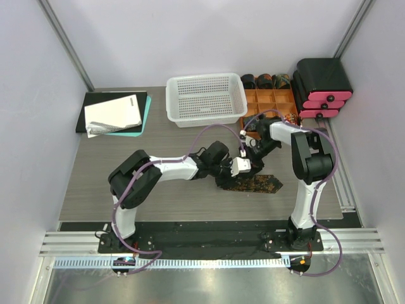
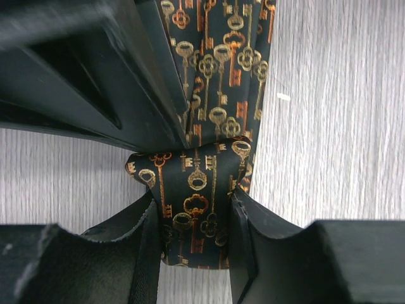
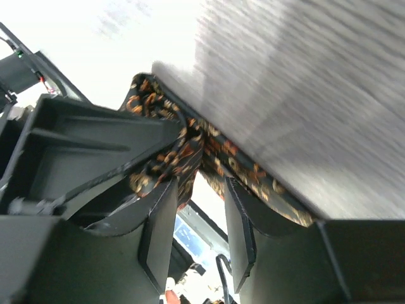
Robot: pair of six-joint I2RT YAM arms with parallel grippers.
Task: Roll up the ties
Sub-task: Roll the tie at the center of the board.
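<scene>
A dark tie (image 2: 212,69) with gold and orange keys lies on the grey table, and it shows in the top view (image 1: 262,184) at centre right. My left gripper (image 2: 193,247) is shut on its folded end, the fabric pinched between both pads. In the top view the left gripper (image 1: 233,171) sits at the tie's left end. My right gripper (image 3: 199,190) is open, nothing between its pads, its fingertips touching a draped part of the tie (image 3: 253,174). In the top view the right gripper (image 1: 252,158) hangs just above and right of the left one. The tie's far end lies flat to the right of the grippers in the top view.
A white mesh basket (image 1: 205,98) stands at the back. An orange compartment box (image 1: 272,101) beside it holds several rolled ties (image 1: 264,80). A black and pink case (image 1: 323,88) stands at the back right. A notebook (image 1: 114,114) lies at the back left.
</scene>
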